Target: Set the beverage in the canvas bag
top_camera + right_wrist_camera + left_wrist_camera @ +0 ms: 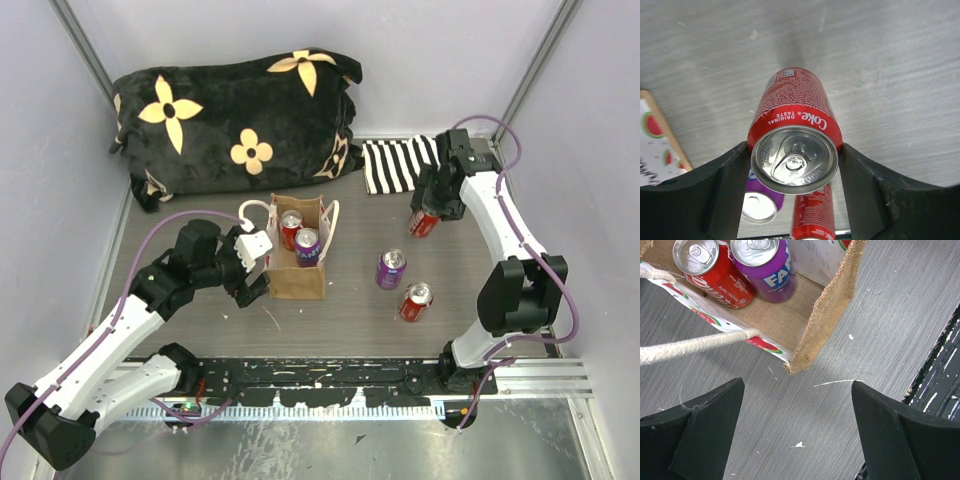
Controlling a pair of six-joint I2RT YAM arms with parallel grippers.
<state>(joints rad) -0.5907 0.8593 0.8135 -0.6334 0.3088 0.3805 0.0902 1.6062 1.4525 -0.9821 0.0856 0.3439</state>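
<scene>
Status: the bag (298, 262) stands upright with its mouth open, mid-counter (340, 325). Two cans are inside it, the red can inside (291, 229) and the purple can inside (307, 245). The loose purple can (390, 269) and the loose red can (415, 301) stand on the counter to its right.

Right gripper (428, 212): jaws clenched on the Coke can (424, 222), well apart from the bag and near the striped cloth (398, 165). The can is clear of the counter.

Left gripper (250, 262): jaws released, spread wide and empty, just beside the bag's left wall.

Judgement: two in, one in hand, two waiting. The carry and the lowering into the bag are not yet done.

Views: the right wrist view shows the grip, with a finger on each side of the Coke can (795, 145) just under its rim. The left wrist view shows bare burlap floor (785, 320) beside the two packed cans, and the rope handle (695, 345) drooping outside the wall. The overhead view shows the gap between the held can and the bag.
</scene>
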